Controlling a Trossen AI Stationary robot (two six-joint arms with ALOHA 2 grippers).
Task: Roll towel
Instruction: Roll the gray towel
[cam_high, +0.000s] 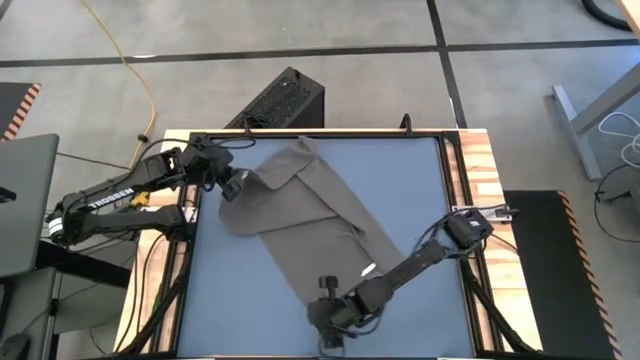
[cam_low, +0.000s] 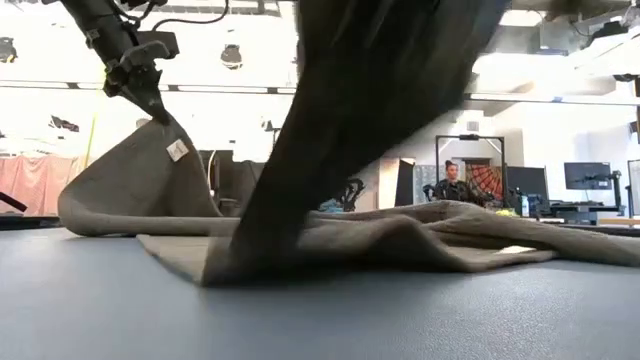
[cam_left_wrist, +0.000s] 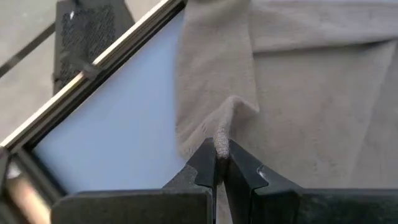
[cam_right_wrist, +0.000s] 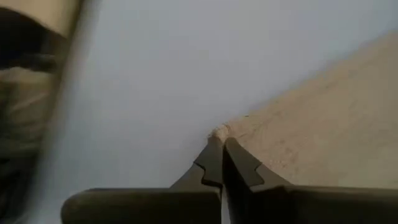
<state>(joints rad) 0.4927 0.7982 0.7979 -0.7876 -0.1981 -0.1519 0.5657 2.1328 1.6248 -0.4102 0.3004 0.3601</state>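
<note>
Taupe towel (cam_high: 310, 215) (white tag (cam_low: 177, 150)), blue-grey table (cam_high: 420, 200), dark hands

Soft, nappy cloth towel (cam_high: 305, 215) on a smooth matt table (cam_high: 420, 180).

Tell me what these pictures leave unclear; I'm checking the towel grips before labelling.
- High view: right gripper covers the towel corner it pinches.
- Low view: a dark arm up close blocks the towel's middle.
- Right wrist view: blurred on one side.
- Left gripper: towel underside hidden.
</note>
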